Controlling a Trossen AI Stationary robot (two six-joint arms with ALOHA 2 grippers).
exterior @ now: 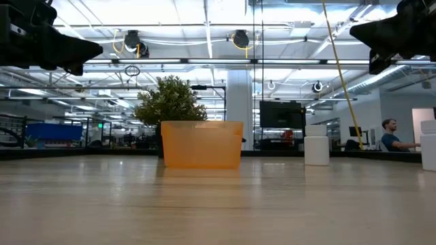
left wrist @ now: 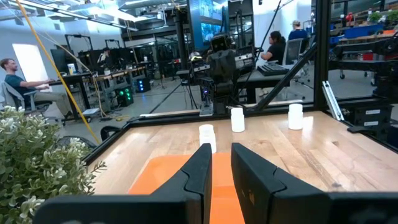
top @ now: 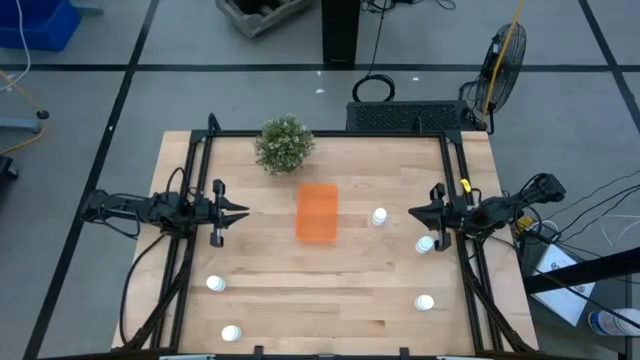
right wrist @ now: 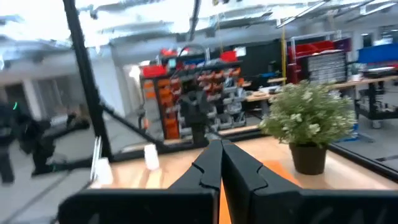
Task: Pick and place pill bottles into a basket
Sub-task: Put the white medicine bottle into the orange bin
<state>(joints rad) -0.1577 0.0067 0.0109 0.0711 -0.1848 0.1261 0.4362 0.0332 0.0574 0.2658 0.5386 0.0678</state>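
Note:
The orange basket (top: 318, 212) stands on its base at the table's middle, next to the potted plant (top: 284, 144). White pill bottles stand upright: one right of the basket (top: 379, 216), one under my right arm (top: 425, 244), one at the near right (top: 424, 302), two at the near left (top: 215, 284) (top: 231, 333). My left gripper (top: 240, 212) hangs above the table left of the basket, slightly open and empty; its fingers (left wrist: 205, 158) frame the basket (left wrist: 180, 177). My right gripper (top: 413, 213) hangs right of the basket, shut and empty (right wrist: 221, 149).
A black frame (top: 325, 134) runs along the table's far edge and both sides. The low view shows the basket (exterior: 201, 144), the plant (exterior: 170, 102) behind it and a bottle (exterior: 316, 150) to its right. People sit at desks beyond the table.

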